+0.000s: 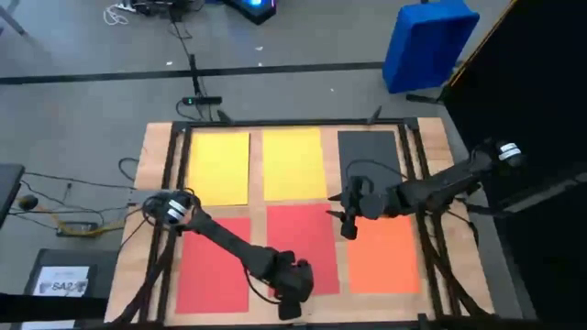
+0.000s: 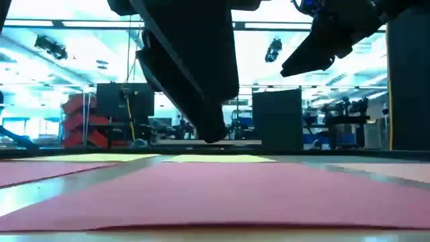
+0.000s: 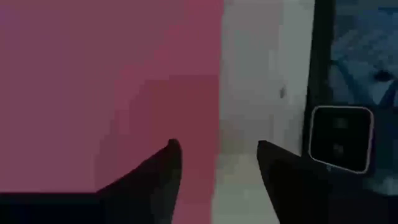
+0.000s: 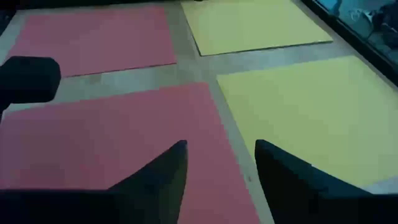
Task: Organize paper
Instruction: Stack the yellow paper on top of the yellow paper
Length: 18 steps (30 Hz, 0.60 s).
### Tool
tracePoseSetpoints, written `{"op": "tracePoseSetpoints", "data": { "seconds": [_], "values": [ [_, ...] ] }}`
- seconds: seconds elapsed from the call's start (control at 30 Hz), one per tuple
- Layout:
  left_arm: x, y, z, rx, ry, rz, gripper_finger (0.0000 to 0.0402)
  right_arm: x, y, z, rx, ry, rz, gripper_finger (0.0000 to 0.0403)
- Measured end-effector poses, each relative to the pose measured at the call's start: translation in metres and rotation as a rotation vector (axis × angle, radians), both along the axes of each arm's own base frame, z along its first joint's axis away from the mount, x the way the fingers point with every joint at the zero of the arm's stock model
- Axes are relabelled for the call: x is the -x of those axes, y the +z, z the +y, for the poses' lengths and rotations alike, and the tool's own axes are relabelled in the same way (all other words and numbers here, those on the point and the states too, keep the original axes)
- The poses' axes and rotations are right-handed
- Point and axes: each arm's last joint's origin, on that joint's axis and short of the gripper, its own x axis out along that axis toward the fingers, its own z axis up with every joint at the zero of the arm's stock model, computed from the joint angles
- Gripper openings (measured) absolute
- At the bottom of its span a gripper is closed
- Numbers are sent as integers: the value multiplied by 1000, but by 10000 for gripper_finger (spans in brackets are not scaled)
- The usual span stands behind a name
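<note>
Red, yellow, dark grey and orange paper lies flat on the wooden table (image 1: 151, 165) in two rows of three. I read the far row as yellow sheet (image 1: 218, 168), second yellow sheet (image 1: 293, 163), dark grey sheet (image 1: 369, 152). The near row runs left red sheet (image 1: 213, 268), middle red sheet (image 1: 301, 240), orange sheet (image 1: 384, 257). All six appear separated by strips of bare wood; none overlaps.

Left gripper (image 1: 292, 291) sits at the near edge of the middle red sheet. In its wrist view the two fingers (image 3: 152, 180) stand apart with nothing between them, one over the red surface and one over bare wood. Right gripper (image 1: 348, 225) hovers above the gap between the middle red sheet and the orange sheet, fingers apart and empty.

My judgement: the layout looks close to complete, with the left gripper just off a placed sheet.

Hazards from here:
- Lifting the left gripper at an angle may let a fingertip catch the sheet edge and skew it against its neighbours.
- Thin sheets slide easily on wood; any sideways sweep by either arm could push one out of the grid.
- Both arms work near the middle red sheet. Moving them together risks contact between the arms.
- Pressing down to regrip a flat sheet may crease it.
</note>
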Motion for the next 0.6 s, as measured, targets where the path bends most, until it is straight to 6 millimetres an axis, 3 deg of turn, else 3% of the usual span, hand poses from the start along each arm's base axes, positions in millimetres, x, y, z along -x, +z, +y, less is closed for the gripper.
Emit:
{"op": "tracePoseSetpoints", "data": {
  "seconds": [0.13, 0.27, 0.47, 0.6],
  "values": [
    [-1, 6, -1, -15, -38, -18, 206, 0, 0, 0, 0, 0, 0, 162],
    [2, 9, -1, -152, -74, -66, 207, 0, 0, 0, -3, 7, 1, 162],
    [28, 31, 18, -450, 20, -25, 207, 0, 0, 2, -8, 25, 5, 162],
    [52, 49, 36, -529, 90, -56, 207, 0, 0, 3, -15, 35, 6, 162]
  ]
}}
